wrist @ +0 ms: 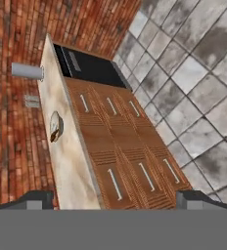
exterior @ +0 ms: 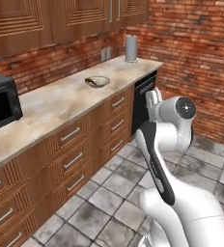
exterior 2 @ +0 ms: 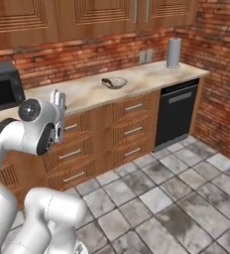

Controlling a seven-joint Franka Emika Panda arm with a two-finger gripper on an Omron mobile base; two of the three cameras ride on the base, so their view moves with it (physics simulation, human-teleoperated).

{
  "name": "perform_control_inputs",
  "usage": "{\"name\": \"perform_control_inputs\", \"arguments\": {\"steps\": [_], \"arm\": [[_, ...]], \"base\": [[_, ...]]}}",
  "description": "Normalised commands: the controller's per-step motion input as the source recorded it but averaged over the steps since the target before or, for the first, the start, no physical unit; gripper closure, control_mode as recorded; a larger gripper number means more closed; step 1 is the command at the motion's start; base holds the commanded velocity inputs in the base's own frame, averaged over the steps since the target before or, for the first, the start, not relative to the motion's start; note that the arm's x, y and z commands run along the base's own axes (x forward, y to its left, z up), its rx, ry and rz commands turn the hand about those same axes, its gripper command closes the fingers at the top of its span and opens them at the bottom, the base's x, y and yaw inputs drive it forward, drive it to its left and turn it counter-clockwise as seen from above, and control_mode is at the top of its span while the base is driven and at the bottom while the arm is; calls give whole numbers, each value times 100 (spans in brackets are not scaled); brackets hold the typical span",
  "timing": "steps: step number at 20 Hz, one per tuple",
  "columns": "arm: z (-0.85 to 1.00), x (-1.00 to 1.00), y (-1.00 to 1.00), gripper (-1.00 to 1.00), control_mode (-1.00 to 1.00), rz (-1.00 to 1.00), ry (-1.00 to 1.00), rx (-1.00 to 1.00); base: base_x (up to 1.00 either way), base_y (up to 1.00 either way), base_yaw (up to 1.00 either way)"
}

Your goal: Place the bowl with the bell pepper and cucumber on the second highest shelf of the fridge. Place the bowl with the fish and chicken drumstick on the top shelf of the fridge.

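Now a shallow pale bowl (exterior: 98, 81) with something dark inside is seen mid-counter (exterior: 56, 103), well apart from the gripper (wrist: 114, 197), whose jaws are spread. A grey cylinder (exterior: 131, 48) stands further along, a microwave (exterior: 2, 101) opposite.

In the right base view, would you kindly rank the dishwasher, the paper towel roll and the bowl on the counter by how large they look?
1. dishwasher, by far the largest.
2. paper towel roll.
3. bowl: wider but much shorter than the roll, so these two are close and I would not rank them firmly.
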Motion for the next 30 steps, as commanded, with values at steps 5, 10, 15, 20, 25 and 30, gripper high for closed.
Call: {"name": "perform_control_inputs", "arguments": {"steps": [5,10,15,20,25,30], "arm": [[0,0,0,-100,100,0,0,0],[0,0,0,-100,100,0,0,0],[0,0,0,-100,100,0,0,0],[0,0,0,-100,100,0,0,0],[0,0,0,-100,100,0,0,0],[0,0,0,-100,100,0,0,0]], "base": [[100,-29,6],[100,-31,6],[100,-31,5],[100,-28,13],[100,-1,61],[100,-17,65]]}}
